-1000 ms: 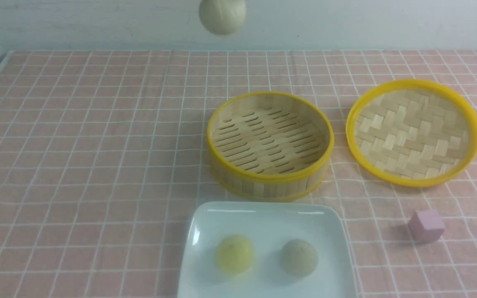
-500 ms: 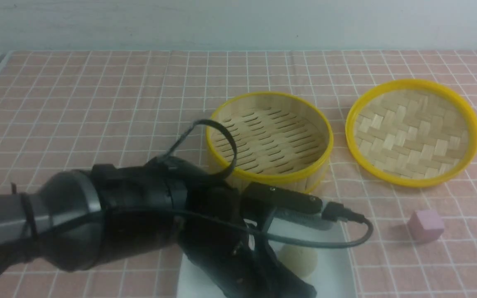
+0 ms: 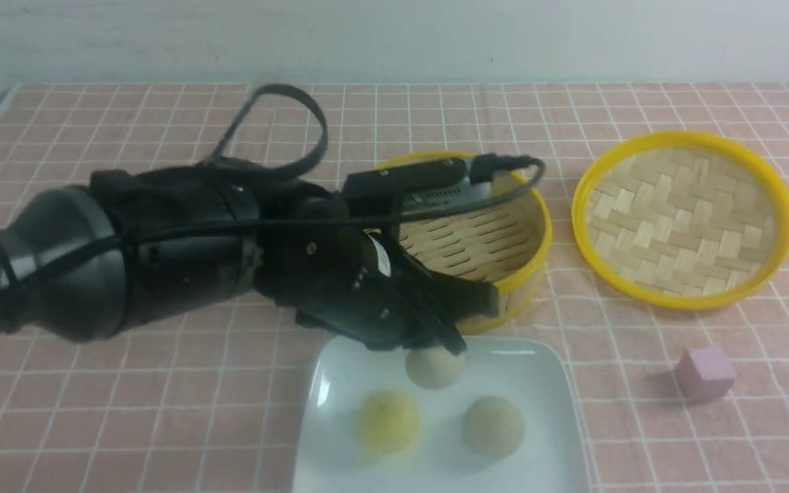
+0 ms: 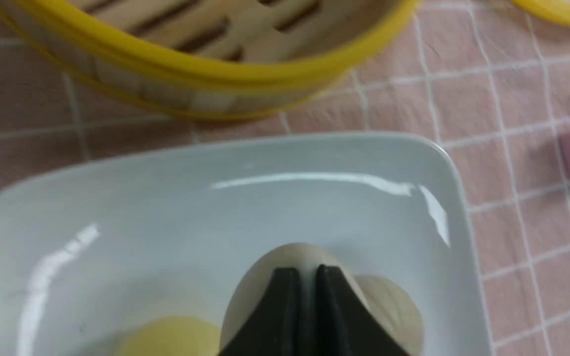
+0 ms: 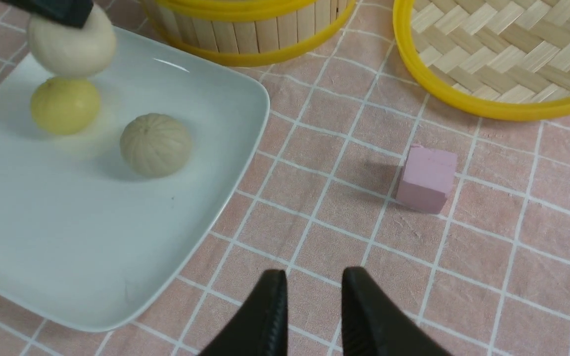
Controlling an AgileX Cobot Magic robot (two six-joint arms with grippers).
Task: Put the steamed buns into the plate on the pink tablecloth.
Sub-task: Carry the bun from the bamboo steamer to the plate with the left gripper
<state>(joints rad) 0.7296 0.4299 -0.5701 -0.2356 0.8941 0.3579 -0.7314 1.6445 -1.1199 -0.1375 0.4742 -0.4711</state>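
Table: the table is covered edge to edge by the pink tablecloth [image 3: 127,383], salmon with a thin white grid.
Plate: the white plate [image 3: 545,373] sits at the 6 o'clock edge of the front view, just at 6 o'clock of the bamboo basket [image 3: 504,226].
Left end effector: the left end effector [image 3: 448,342] reaches in from 9 o'clock on its black arm [image 3: 161,246], pinched onto the top of the held bun [image 3: 434,370].
Held bun: pale beige, over the 12 o'clock part of the plate. It does not touch the plate.
Other buns: the yellow bun [image 3: 387,420] lies on the plate at 10 o'clock and the second pale bun [image 3: 493,426] at 2 o'clock, apart from each other.
Left wrist view only: the two black fingers [image 4: 285,316] stand almost together, with the held bun bulging out around them.
Right wrist view only: the right end effector [image 5: 313,274], unseen from the front, hovers over bare cloth off the plate's 4 o'clock side. Its gap is narrow and it grips nothing. This view also shows pleated ridges on the second pale bun.
Lid: the woven lid [image 3: 682,219] lies at 3 o'clock of the basket, near it and not touching.
Pink cube: the pink cube [image 3: 704,373] stands at 3 o'clock of the plate, apart from it. It is only a blur in the left wrist view.
Front view only: the arm hides the basket's 9 o'clock rim.
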